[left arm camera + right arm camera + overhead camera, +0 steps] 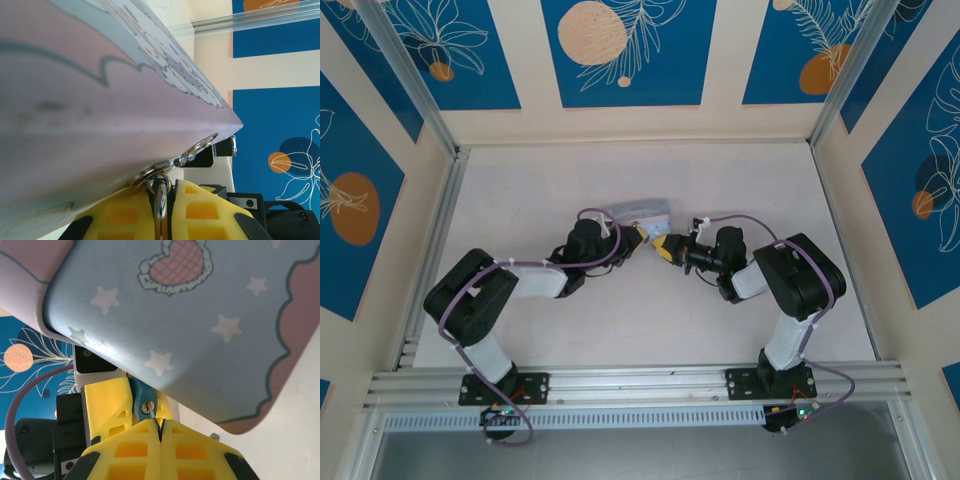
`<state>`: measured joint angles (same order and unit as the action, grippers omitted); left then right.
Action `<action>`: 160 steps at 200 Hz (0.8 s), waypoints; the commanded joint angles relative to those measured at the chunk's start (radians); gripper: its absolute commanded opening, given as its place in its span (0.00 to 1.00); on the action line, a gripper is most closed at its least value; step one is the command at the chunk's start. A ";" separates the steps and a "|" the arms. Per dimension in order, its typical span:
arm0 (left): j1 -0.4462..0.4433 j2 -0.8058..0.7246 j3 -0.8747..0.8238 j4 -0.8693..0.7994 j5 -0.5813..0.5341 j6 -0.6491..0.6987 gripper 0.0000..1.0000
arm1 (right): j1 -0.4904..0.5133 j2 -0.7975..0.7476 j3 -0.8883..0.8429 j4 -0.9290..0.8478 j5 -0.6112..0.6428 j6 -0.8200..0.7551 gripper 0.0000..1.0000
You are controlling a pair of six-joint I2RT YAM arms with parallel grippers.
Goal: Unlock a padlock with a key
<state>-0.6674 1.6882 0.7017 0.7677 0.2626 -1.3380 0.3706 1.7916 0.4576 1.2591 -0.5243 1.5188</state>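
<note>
Arms are seen reaching inward from both sides of the table [570,330], meeting near its middle just in front of a pastel tin [642,211]. On the left, the left gripper [639,238] is clenched on the padlock [160,202]. In the left wrist view the lock is seen edge-on between the yellow fingers [120,216], with its shackle passed through metal rings [150,176] at the tin's lower edge. In the right wrist view the lock's bluish body is shown just under the tin. The key [151,413] is pinched between the pressed-together fingers of the right gripper [666,248] and its tip is set at the keyhole — how far in cannot be told.
</note>
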 commanded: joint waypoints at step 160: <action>-0.012 -0.057 0.013 0.111 0.124 -0.028 0.00 | -0.010 0.170 0.139 0.079 -0.155 0.008 0.00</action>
<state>-0.6449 1.6787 0.6983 0.7620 0.2531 -1.3487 0.3447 1.9316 0.5701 1.3392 -0.6731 1.5188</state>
